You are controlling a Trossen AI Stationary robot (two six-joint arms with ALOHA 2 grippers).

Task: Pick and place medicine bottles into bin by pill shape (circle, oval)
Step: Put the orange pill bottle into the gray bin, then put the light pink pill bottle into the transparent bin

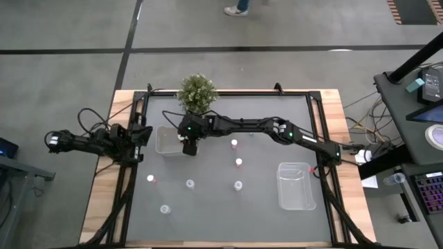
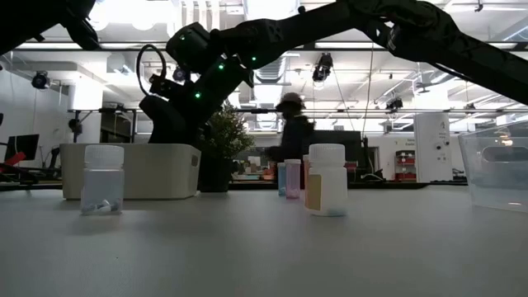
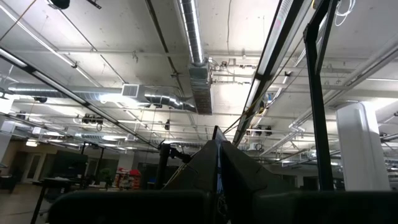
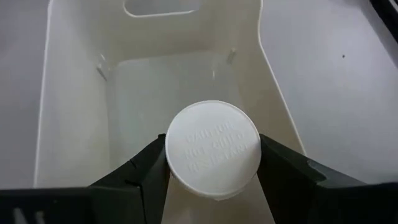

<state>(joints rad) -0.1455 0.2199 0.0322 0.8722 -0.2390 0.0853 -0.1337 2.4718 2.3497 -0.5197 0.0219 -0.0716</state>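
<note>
My right gripper (image 1: 188, 146) reaches across the table and is over the left clear bin (image 1: 170, 140). It is shut on a white-capped medicine bottle (image 4: 213, 149), held above the inside of the bin (image 4: 155, 81). Several small white-capped bottles stand on the grey mat: two in the middle (image 1: 234, 144) (image 1: 239, 162) and others nearer the front (image 1: 150, 178) (image 1: 190, 184) (image 1: 238, 185) (image 1: 165, 209). My left gripper (image 1: 142, 135) is parked at the table's left edge with its fingers shut, and its wrist view points at the ceiling. My right gripper pinches the bottle's white cap (image 4: 214, 146) between its two fingers (image 4: 152, 165), one on each side of the cap. The fingers slant down from above. The bottle hangs upright, cap up, lifted clear above the bin's floor.
A second clear bin (image 1: 296, 185) stands at the front right. A green potted plant (image 1: 197, 93) stands at the far edge just behind the left bin. In the low view two bottles (image 2: 103, 179) (image 2: 327, 179) stand close to the camera. A person walks in the room behind.
</note>
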